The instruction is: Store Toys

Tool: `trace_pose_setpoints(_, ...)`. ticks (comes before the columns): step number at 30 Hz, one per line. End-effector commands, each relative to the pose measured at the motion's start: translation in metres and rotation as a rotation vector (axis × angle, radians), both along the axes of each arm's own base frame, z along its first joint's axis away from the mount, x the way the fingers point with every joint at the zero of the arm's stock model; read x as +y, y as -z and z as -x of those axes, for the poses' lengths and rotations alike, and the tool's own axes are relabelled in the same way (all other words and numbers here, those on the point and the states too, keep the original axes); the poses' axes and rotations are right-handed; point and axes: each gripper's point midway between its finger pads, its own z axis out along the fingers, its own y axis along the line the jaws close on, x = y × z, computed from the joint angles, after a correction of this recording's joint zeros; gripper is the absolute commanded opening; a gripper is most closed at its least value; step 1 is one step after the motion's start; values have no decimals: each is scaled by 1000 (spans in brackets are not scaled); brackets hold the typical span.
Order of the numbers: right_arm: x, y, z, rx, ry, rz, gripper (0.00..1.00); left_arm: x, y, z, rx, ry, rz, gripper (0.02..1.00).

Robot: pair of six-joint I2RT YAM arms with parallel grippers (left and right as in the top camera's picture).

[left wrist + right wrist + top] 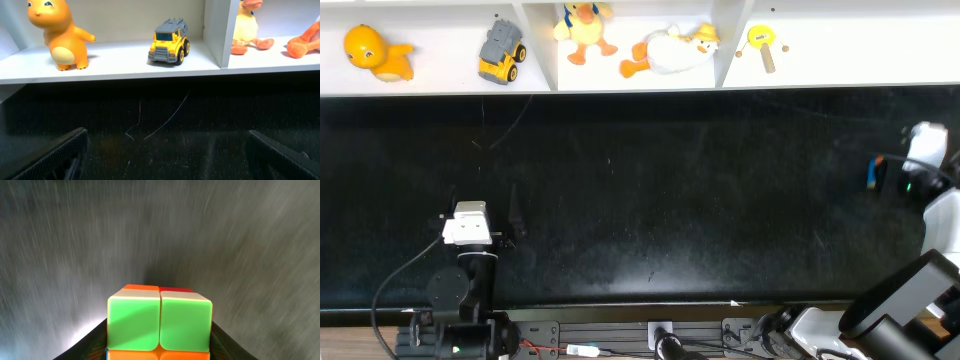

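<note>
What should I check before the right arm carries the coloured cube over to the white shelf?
1. Grasp: green and orange puzzle cube sits between the right hand's fingers: ok.
2. How firmly it is gripped: cannot tell.
3. Left hand open, low at the black table's left side, far from the cube: ok.
4. White shelf's right compartment has bare floor beside the yellow round toy on a stick: ok.

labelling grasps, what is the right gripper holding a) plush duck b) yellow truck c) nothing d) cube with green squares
d: in the right wrist view the cube sits clamped in the right gripper, its green squares facing the camera.
</note>
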Motion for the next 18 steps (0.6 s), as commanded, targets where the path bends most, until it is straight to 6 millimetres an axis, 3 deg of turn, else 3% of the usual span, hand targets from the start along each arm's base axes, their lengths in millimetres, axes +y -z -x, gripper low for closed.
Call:
trace_pose_setpoints(1, -3, -56, -52, -187, 74, -7, 446, -3, -1, 0, -8, 12, 22, 998)
trace_pose_setpoints(7, 16, -82, -97, -260, 24, -8, 439, -3, -1, 0, -8, 12, 22, 998)
trace_pose_setpoints(18, 35, -102, -169, -285, -9, -63, 443, -2, -1, 0, -8, 11, 22, 998)
